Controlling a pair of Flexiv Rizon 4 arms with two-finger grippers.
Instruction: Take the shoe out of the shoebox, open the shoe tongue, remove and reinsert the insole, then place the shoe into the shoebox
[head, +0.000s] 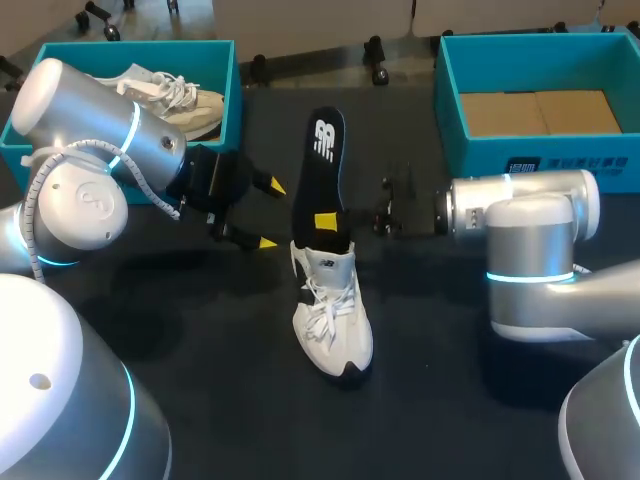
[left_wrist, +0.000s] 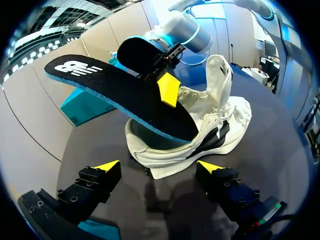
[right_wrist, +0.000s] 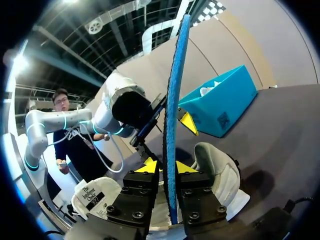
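Observation:
A white shoe (head: 332, 320) lies mid-table, toe toward the near edge. A black insole (head: 322, 170) with a blue underside has one end in the shoe's mouth and slants up toward the back. My right gripper (head: 326, 222) straddles the insole near the shoe. In the right wrist view the insole (right_wrist: 175, 100) stands edge-on between the right gripper's (right_wrist: 167, 166) fingers, with a thin gap on one side, so the gripper is nearly closed. My left gripper (head: 268, 213) hangs open left of the insole. In its own view the left gripper (left_wrist: 159, 166) faces the shoe (left_wrist: 200, 135) and holds nothing.
A teal shoebox (head: 228, 70) at the back left holds a second pale shoe (head: 175, 95). Another teal shoebox (head: 450, 110) at the back right has cardboard on its floor. Dark bare tabletop lies around the shoe and toward the near edge.

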